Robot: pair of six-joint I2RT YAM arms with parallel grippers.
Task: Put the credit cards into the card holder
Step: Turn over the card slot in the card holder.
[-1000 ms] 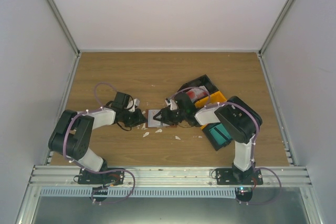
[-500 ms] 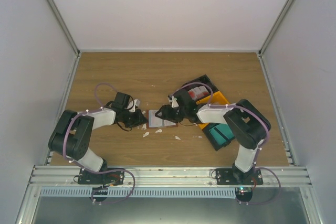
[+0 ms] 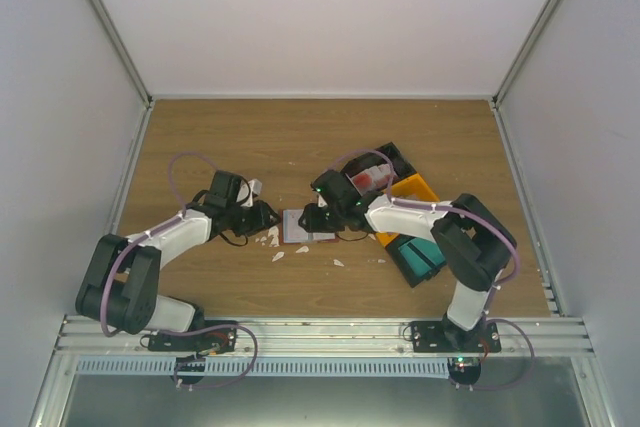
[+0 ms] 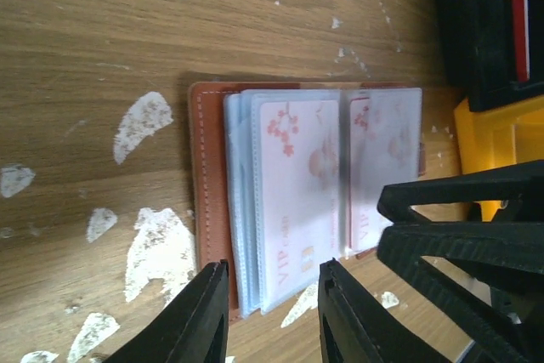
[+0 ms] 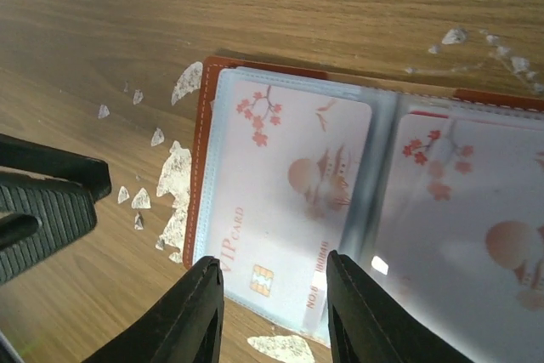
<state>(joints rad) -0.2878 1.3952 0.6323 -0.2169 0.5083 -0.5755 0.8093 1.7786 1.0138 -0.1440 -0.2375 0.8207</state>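
Reddish-brown leather forms the outer rim of the card holder (image 3: 298, 228), which lies open and flat on the wooden table (image 3: 300, 137), between the two grippers. Its long spread runs from left to right, and the fold runs from near to far. Two whitish-pink credit cards (image 4: 297, 201) sit in its clear pockets, one on each page, with their long sides parallel to the fold. The left gripper (image 4: 272, 316) is at the left edge of the holder, its fingers apart with nothing clamped. The right gripper (image 5: 272, 308) hangs over the left page, jaws also apart and gripping nothing. White scraps (image 3: 268, 238) lie beside the holder's left edge.
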